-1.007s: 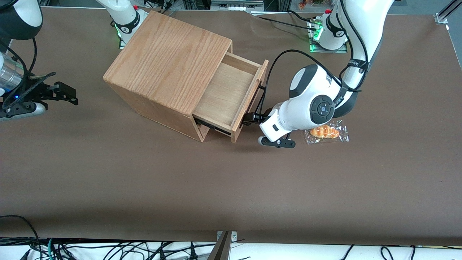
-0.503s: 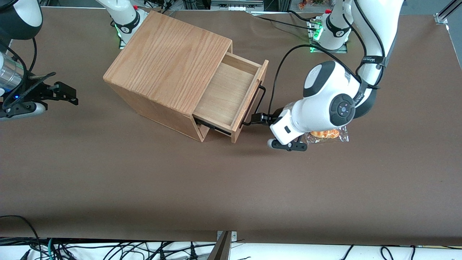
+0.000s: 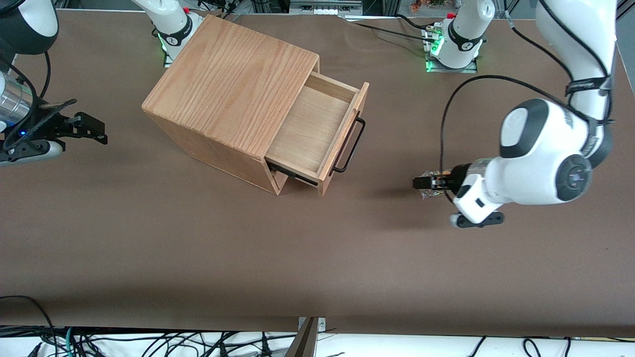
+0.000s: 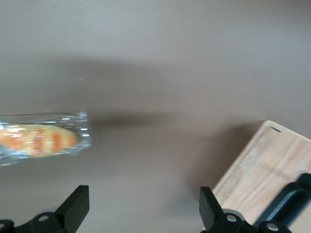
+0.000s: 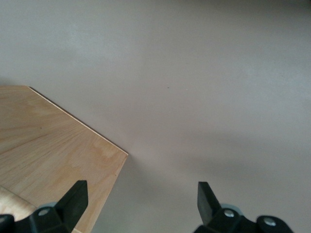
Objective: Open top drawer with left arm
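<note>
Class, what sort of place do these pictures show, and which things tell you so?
Probably a robotics lab: a brown-covered table with loose cables at its edge, and an arm whose gripper hangs open, away from the pulled-out top drawer, over a wrapped bread roll.

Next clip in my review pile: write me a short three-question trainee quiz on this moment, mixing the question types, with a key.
1. True or false: the top drawer is pulled out of the cabinet, its tray showing.
2. Multiple choice: the gripper is
A) clamped on the drawer handle
B) clear of the handle, open, toward the working arm's end of the table
C) inside the drawer
3. Fill in: the gripper is over a wrapped ____.

Key: 1 true; 2 B; 3 bread roll.
</note>
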Controlling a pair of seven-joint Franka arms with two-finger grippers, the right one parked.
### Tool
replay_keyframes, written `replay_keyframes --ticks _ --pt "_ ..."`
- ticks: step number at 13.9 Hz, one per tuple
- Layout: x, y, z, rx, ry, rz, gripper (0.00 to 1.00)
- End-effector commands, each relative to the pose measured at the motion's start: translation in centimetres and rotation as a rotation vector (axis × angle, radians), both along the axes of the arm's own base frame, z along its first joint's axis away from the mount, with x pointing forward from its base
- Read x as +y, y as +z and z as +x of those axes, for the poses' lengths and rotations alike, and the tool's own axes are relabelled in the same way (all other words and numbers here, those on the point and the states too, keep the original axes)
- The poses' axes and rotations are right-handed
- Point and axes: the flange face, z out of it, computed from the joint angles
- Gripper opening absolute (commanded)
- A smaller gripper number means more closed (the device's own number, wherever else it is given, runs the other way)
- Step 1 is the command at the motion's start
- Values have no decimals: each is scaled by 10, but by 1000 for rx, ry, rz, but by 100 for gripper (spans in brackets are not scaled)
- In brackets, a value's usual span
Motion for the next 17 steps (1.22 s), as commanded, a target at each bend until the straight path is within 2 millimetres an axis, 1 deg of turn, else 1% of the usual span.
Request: replay_keyframes --ticks 1,3,4,5,7,8,9,10,11,13,16,17 --pt "29 11 -2 -17 -20 85 100" --pt "58 9 0 -24 -81 84 100" --pt "81 18 0 -30 -93 93 100" --pt "104 17 1 -31 -97 101 100" --pt "130 17 1 -58 -200 121 100" --pt "140 25 -2 -76 -247 148 100" --pt "148 29 -10 -80 -273 179 100" --pt "156 42 -18 -104 -280 208 100" --pt "158 47 -26 -120 -293 230 100" --pt "163 65 -37 -118 -308 235 100" --pt "164 101 -59 -105 -313 243 100" --pt "161 118 -69 -101 -315 249 100"
